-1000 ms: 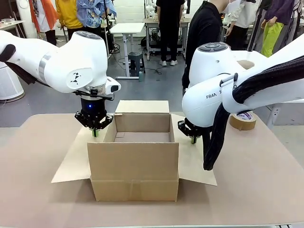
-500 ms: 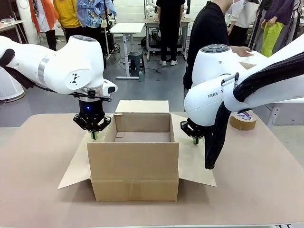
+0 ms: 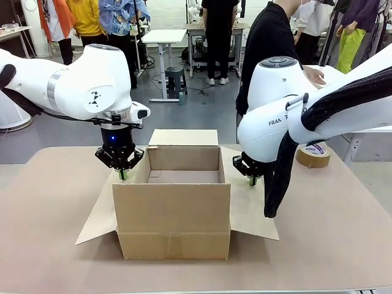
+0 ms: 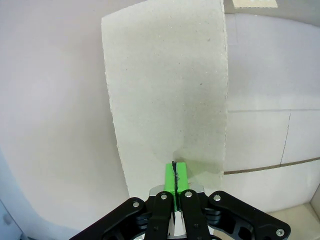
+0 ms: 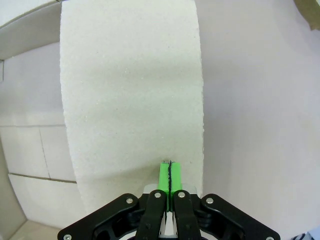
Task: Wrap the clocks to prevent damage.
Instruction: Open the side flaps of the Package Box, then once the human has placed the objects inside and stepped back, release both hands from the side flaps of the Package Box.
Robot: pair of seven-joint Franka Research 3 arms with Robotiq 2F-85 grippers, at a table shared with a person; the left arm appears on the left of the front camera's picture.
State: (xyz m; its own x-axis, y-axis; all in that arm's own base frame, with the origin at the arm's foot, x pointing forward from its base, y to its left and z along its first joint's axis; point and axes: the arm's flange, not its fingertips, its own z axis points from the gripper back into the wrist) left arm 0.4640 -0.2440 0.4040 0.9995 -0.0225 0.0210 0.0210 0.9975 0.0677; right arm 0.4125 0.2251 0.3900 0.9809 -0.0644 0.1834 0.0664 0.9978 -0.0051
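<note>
Two cardboard box (image 3: 173, 211) flaps spread at table (image 3: 49, 251) centre: left flap (image 3: 100, 214) under left gripper (image 3: 123, 174), right flap (image 3: 252, 215) under right gripper (image 3: 252, 180); both grippers' pads pressed together.

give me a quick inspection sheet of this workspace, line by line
surface: brown table, smooth and level
job's things: cardboard box in the middle, open, flaps folded outward; the inside floor that shows is plain cardboard
clutter: roll of tape lying flat at the table's far right
claws: left claw shut, pointing down at the left flap; right claw shut, pointing down at the right flap; contact cannot be told
cables: black sleeve hanging from the right arm, beside the box
surroundings: people standing beyond the table, other tables and a stool farther back
</note>
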